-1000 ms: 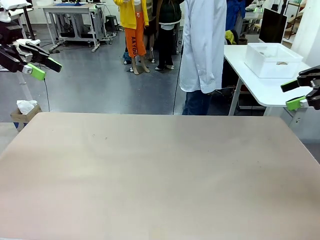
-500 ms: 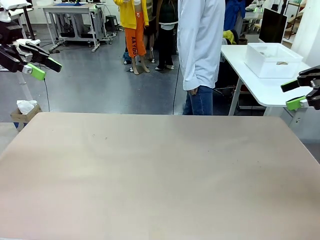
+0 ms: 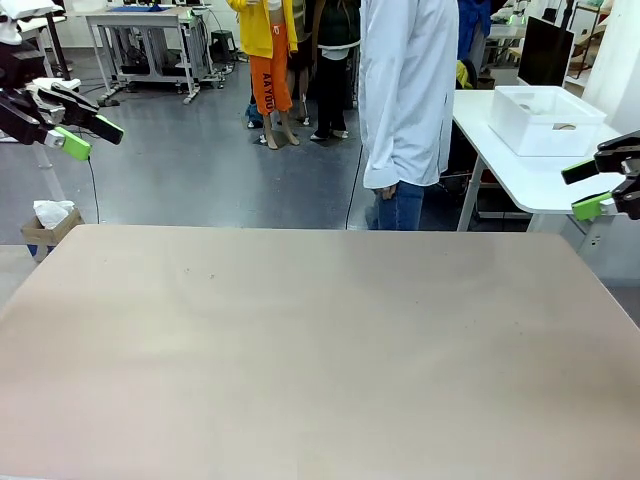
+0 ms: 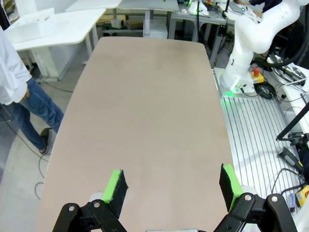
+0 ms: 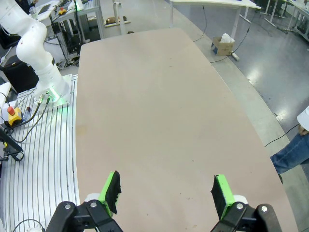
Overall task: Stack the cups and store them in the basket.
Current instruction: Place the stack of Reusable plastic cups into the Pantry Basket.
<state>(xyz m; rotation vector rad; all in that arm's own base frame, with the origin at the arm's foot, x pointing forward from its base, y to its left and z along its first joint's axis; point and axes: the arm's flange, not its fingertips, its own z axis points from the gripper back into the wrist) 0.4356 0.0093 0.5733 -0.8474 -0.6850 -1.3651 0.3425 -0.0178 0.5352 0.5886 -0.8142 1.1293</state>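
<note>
The big bare tan table [image 3: 320, 340] sits between both arms, the white plastic basket [image 3: 545, 120] rests on a side desk just behind the empty wide-open right gripper [image 3: 590, 190] (the left gripper [image 3: 90, 136] gapes empty too).

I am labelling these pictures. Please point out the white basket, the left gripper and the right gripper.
basket [image 3: 545, 128]: front view, on its near white wall.
left gripper [image 4: 174, 186]: left wrist view, midway between its green fingertips.
right gripper [image 5: 166, 191]: right wrist view, midway between its green fingertips.
</note>
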